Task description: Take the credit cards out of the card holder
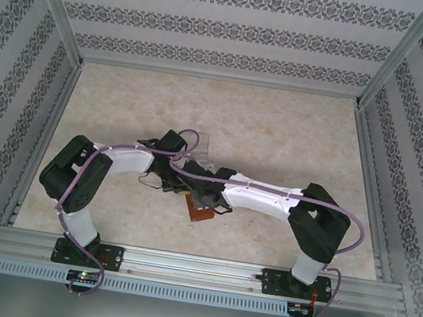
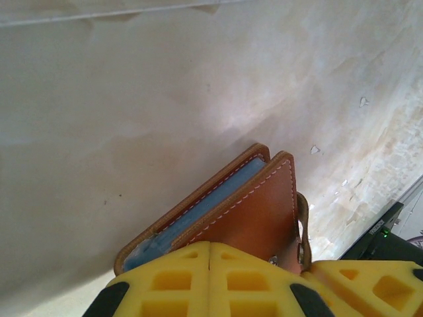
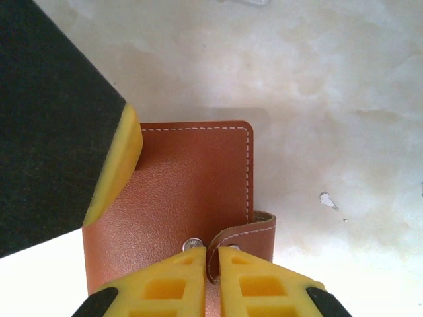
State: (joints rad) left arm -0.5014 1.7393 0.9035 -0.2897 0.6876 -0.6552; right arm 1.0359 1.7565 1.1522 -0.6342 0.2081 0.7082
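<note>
Marbled tabletop (image 2: pixel 132 99); left jaws clenched on card holder (image 2: pixel 254 211), blue pockets (image 2: pixel 225 188) edge-on; right jaws part open at strap (image 3: pixel 244 234).

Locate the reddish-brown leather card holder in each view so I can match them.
Top external: reddish-brown leather card holder just below frame centre.
Left wrist: lower centre-right, blue lining showing.
Right wrist: centre-left, cover facing the camera.
Shared landmark: its stitched strap tab, on the holder's right edge in both wrist views.
</note>
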